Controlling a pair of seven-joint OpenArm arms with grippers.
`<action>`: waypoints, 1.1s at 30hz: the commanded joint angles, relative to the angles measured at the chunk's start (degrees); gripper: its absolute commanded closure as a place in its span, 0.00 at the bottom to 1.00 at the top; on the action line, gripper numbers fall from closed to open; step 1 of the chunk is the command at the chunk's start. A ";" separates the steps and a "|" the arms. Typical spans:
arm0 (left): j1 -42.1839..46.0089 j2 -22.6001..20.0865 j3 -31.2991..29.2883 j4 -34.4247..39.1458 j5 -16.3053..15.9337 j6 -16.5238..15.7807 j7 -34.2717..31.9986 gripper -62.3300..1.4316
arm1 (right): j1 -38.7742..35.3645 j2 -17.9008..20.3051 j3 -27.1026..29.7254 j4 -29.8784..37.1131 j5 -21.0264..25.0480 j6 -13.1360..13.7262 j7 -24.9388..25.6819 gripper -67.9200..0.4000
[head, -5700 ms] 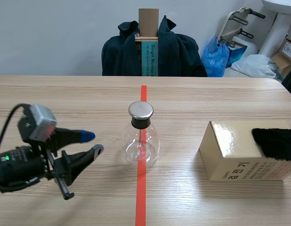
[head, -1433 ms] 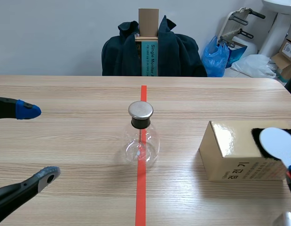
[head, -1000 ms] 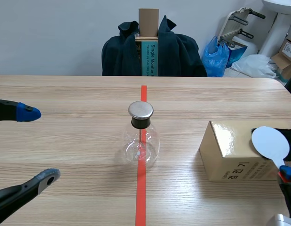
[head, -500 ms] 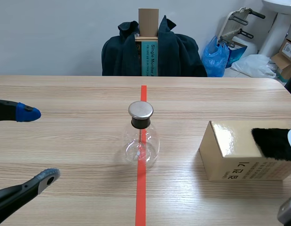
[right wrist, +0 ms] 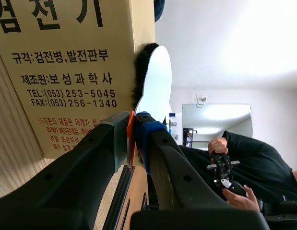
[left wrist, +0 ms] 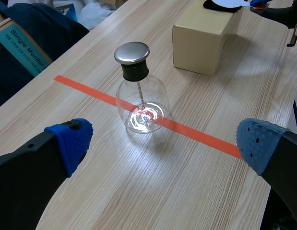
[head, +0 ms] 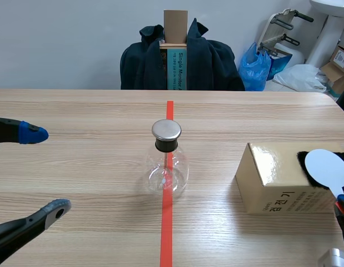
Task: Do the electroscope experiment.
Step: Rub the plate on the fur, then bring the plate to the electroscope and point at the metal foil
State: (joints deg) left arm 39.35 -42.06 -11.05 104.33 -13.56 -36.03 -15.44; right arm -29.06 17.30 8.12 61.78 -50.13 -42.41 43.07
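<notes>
While your left gripper (head: 45, 171) hangs low over the near left part of the table (head: 94, 111), its two fingers stand wide apart with nothing between them. In its wrist view the blue dotted pads sit at either side, and the electroscope (left wrist: 140, 96) stands ahead of them, well apart. The electroscope is a clear round glass flask with a black neck and a flat metal cap (head: 166, 129). It stands upright on the orange-red tape line (head: 167, 233) at the middle of the table, and a thin rod runs down from the cap into the flask.

Your right gripper (right wrist: 131, 129) is closed on the stem of a white paddle (right wrist: 155, 79), which is pinched between the pads. In the scene view the paddle's round white face lies over the black fur pad (head: 304, 164) on top of the cardboard box (head: 272, 178), at the box's right end. From the right wrist view the paddle looks to be touching the fur, though you cannot tell how firmly. The box stands to the right of the electroscope, well apart from it, with printed text on its near side.

Beyond the table's far edge a dark jacket (head: 210, 61) hangs over a chair, and a blue bag (head: 255, 69) lies further right.
</notes>
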 commanded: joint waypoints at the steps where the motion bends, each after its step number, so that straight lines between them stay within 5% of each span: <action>1: -0.04 0.46 -0.07 0.09 -0.79 0.28 -0.96 0.00 | 0.63 0.48 0.04 0.50 -0.04 -2.45 0.31 0.98; 11: -0.35 0.46 -0.07 -0.42 -0.76 0.28 -0.94 0.00 | 0.48 1.81 0.20 2.64 3.32 -2.45 0.55 0.98; 23: -0.55 0.44 -0.07 -0.44 -0.79 0.74 2.56 0.01 | 0.48 9.01 5.11 17.46 13.18 -2.45 -5.66 0.98; 33: -9.07 0.44 2.47 -7.80 -0.79 0.66 5.01 0.69 | 0.50 15.15 12.24 34.32 24.70 -2.45 -12.28 0.98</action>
State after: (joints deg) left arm 31.31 -42.04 -9.21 97.03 -13.58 -35.62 -9.61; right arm -29.23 31.33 19.51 95.66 -25.80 -41.56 31.16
